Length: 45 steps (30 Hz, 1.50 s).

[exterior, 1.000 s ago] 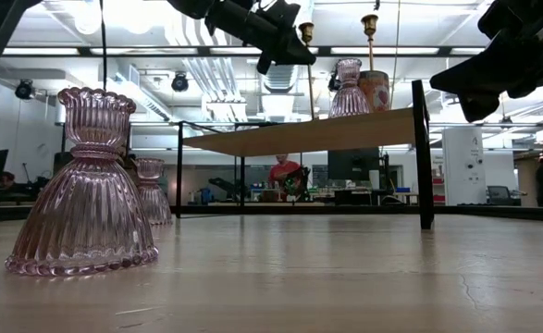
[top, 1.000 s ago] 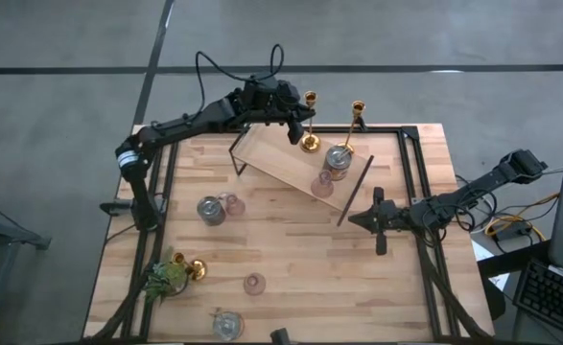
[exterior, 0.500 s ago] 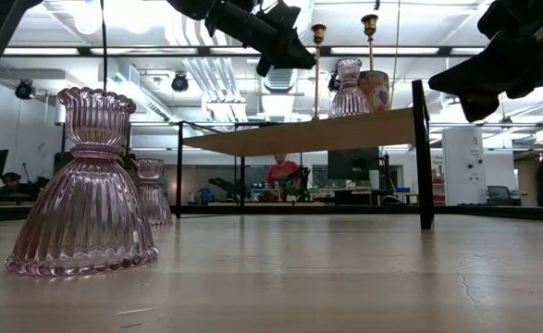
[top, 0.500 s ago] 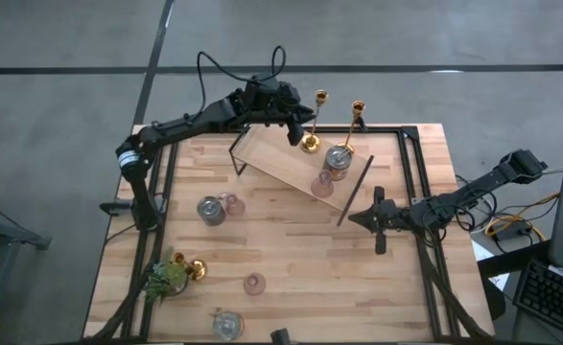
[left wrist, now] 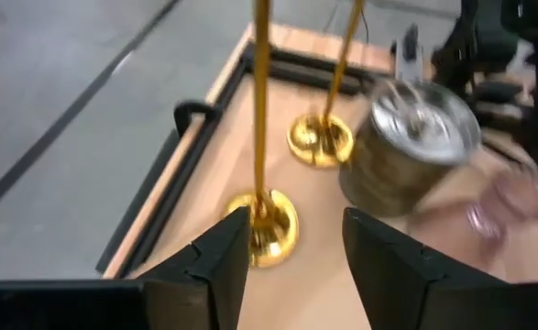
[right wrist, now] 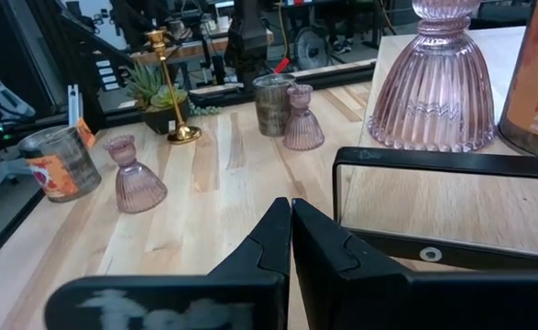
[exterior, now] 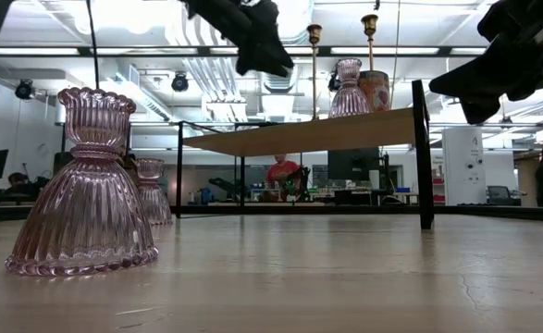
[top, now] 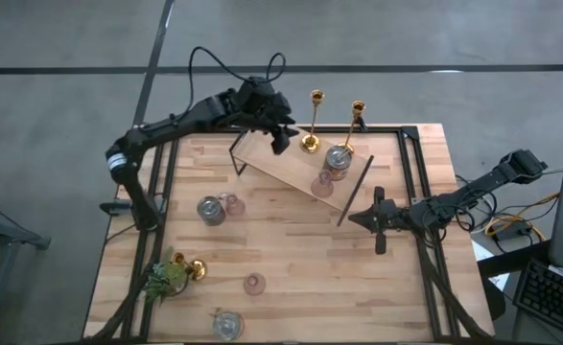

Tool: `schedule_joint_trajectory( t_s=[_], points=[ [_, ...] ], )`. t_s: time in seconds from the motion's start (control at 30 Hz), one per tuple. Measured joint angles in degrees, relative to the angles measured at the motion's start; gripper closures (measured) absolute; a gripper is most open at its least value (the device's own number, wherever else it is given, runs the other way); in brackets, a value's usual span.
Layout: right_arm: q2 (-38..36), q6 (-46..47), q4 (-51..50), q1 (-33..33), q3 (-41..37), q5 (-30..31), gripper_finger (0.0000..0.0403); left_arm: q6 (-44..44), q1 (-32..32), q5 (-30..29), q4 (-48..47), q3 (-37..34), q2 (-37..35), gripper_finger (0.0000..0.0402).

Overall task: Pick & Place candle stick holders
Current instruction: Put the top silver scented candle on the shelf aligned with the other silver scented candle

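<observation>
Left wrist view: open claw (left wrist: 291, 247) facing gold candlestick (left wrist: 261, 137)

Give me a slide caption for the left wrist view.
Left hand open before a gold candlestick on the wooden shelf.

Bright ceiling lights (exterior: 141, 14) glare at twelve o'clock in the low view; the silvery holder (left wrist: 413, 147) blurs at the left wrist.
</observation>
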Motion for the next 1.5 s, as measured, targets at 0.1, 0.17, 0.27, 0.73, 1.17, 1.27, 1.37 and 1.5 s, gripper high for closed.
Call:
schedule_joint_trajectory(
  t_s=[0.1,0.17,0.27,0.73,1.17,1.27,1.37,1.5],
  points=[
    [0.0,0.09,0.02,0.0,-0.06,0.0,0.0394,2.0,-0.68,-0.52,-3.26,-0.24,-2.42,0.0227],
    [-0.01,0.28,0.02,0.0,-0.12,0.0,0.0394,2.71,-1.38,-0.58,-4.81,-1.48,-4.63,0.0233],
    [-0.02,1.02,0.02,0.0,-0.14,0.0,0.0394,2.56,-3.36,-0.67,-5.38,-5.29,-8.6,0.0247],
    [-0.01,1.4,0.19,-0.02,-0.25,0.07,0.0394,0.34,-22.43,-1.15,4.42,-35.32,-36.89,0.0393],
    [0.0,2.23,0.5,-0.04,-0.25,1.88,0.0394,-10.37,-30.81,-4.74,9.16,-51.89,-49.37,0.0388],
    [-0.02,2.43,0.5,0.0,-0.25,2.93,0.0394,-11.26,-32.07,-4.58,13.12,-54.76,-49.43,0.0388],
    [0.0,2.69,0.5,0.0,-0.25,3.24,0.0394,-10.78,-33.42,-4.56,18.08,-57.46,-49.53,0.0389],
    [0.0,2.92,0.47,0.0,-0.25,3.24,0.0394,-8.44,-34.37,-4.71,21.27,-60.14,-51.02,0.039]
  ],
)
